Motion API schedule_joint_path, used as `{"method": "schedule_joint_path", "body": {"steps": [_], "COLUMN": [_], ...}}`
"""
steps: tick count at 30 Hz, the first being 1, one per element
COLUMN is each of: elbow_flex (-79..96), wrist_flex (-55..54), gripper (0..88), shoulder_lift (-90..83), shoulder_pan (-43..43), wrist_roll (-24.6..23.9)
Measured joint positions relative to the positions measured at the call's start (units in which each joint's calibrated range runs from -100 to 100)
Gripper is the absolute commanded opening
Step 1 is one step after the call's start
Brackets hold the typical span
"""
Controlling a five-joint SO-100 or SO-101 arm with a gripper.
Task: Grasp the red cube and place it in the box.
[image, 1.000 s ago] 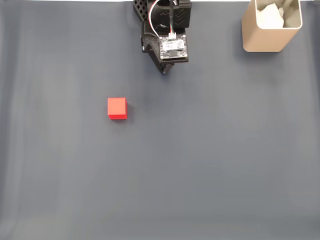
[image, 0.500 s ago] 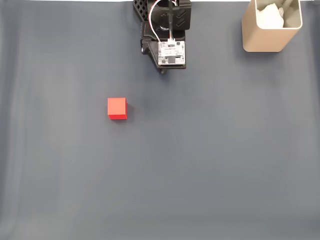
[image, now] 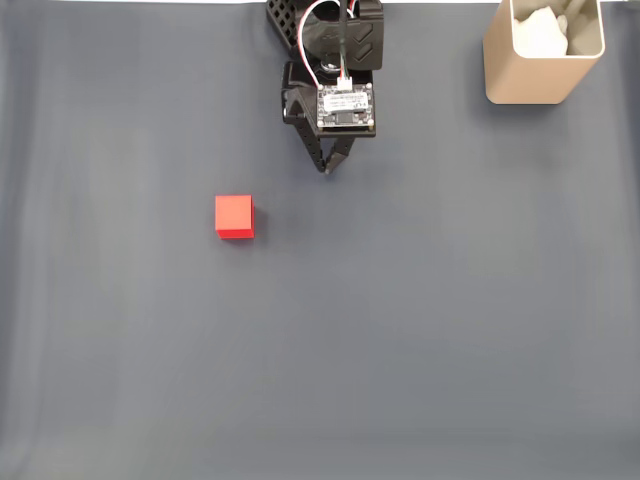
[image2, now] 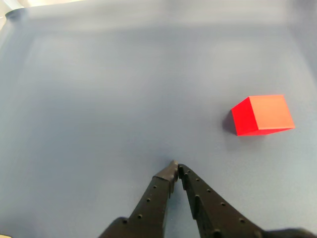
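The red cube (image: 234, 216) lies on the dark grey mat, left of centre in the fixed view; in the wrist view the red cube (image2: 261, 115) sits at the right. My gripper (image: 325, 168) hangs near the top centre of the fixed view, well to the right of the cube and farther back, its fingers meeting at the tips. In the wrist view my gripper (image2: 176, 167) is shut with nothing in it, left of the cube. The beige box (image: 520, 75) stands in the top right corner with a white wad (image: 540, 32) inside.
The grey mat (image: 400, 320) covers the whole table and lies bare around the cube. The arm's black base (image: 325, 25) sits at the top edge. A pale strip shows along the mat's far edge (image2: 49, 5) in the wrist view.
The gripper has swung out from the base toward the front of the mat, its fingertips now reaching lower in the fixed view. The cube and the box have stayed put.
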Motion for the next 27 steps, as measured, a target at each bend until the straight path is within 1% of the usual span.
{"method": "schedule_joint_path", "body": {"steps": [6,13,22,27], "elbow_flex": [-4.46,-14.75,-27.69,-33.42], "wrist_flex": [-1.38,-1.06,5.52,8.85], "gripper": [0.2,0.2,0.2,0.2], "shoulder_lift": [5.62,15.96,27.2,31.92], "shoulder_pan": [-0.45,-0.45,1.35,3.68], "wrist_roll": [-0.29,-0.34,-0.34,0.78]}}
